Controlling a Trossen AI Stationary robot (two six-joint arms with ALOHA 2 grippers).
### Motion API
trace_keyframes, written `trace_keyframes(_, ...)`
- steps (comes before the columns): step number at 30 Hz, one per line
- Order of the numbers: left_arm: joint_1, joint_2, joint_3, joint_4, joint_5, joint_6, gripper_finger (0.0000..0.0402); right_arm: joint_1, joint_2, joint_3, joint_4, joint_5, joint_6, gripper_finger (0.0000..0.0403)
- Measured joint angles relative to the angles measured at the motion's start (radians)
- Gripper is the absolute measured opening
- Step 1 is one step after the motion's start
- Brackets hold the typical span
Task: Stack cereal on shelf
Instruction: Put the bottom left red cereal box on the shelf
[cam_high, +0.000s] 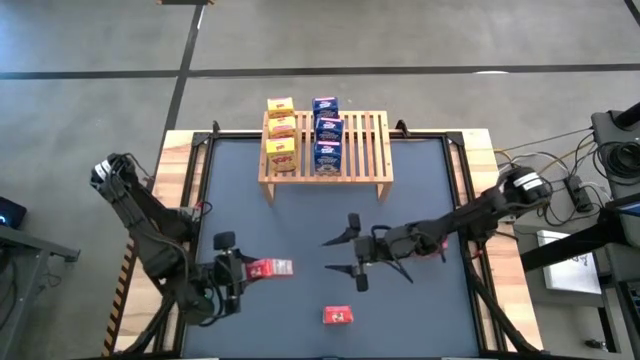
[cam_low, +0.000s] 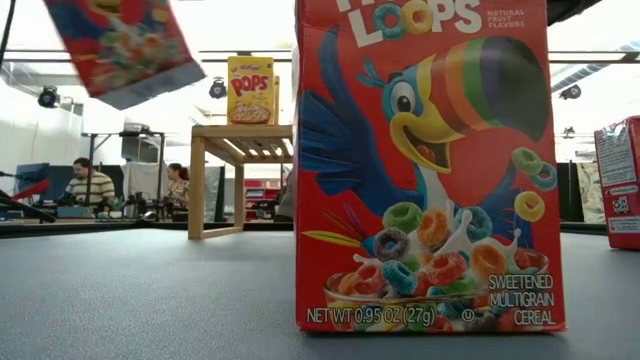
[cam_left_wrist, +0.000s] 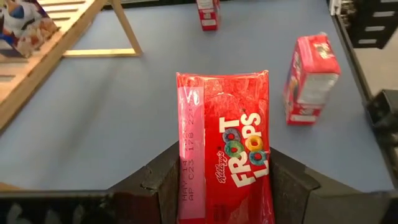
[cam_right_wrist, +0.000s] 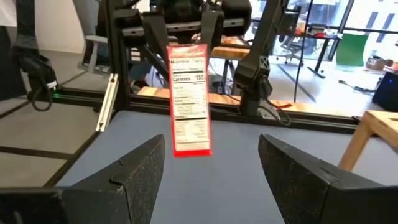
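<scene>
The shelf (cam_high: 325, 145), a slatted wooden rack, stands at the table's far side. It carries three yellow cereal boxes (cam_high: 281, 130) and three blue ones (cam_high: 327, 130). My left gripper (cam_high: 245, 268), at the near left, is shut on a red cereal box (cam_high: 270, 267) held in the air (cam_low: 120, 45). My right gripper (cam_high: 343, 252) hovers open at mid-table and points level toward that box (cam_right_wrist: 189, 99). A second red box (cam_high: 338, 316) stands upright on the table near the front edge. A third red box (cam_left_wrist: 208, 12) stands farther right. My left gripper pinches the red box between its two fingers (cam_left_wrist: 165, 183) at the box's end nearest the wrist (cam_left_wrist: 193, 193). The fingers slant down toward the table's right and lie along the box. The box's free end (cam_right_wrist: 193, 148) is lowest and clear of the table.
The second red box (cam_low: 425, 170) fills much of the low view. Wooden rails (cam_high: 180, 170) frame the dark tabletop. Cables and equipment (cam_high: 585, 180) lie beyond the right edge. People sit at desks (cam_low: 85, 185) in the room behind.
</scene>
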Motion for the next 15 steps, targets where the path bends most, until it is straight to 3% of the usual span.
trace_keyframes(8,0.083,0.014,0.0,0.158,0.003,0.174,0.016,-0.002,0.109,0.106,-0.011,0.0,-0.004,0.0247)
trace_keyframes(15,0.107,0.015,0.0,0.182,0.003,0.194,0.016,-0.002,0.186,0.187,-0.012,0.001,-0.005,0.0247)
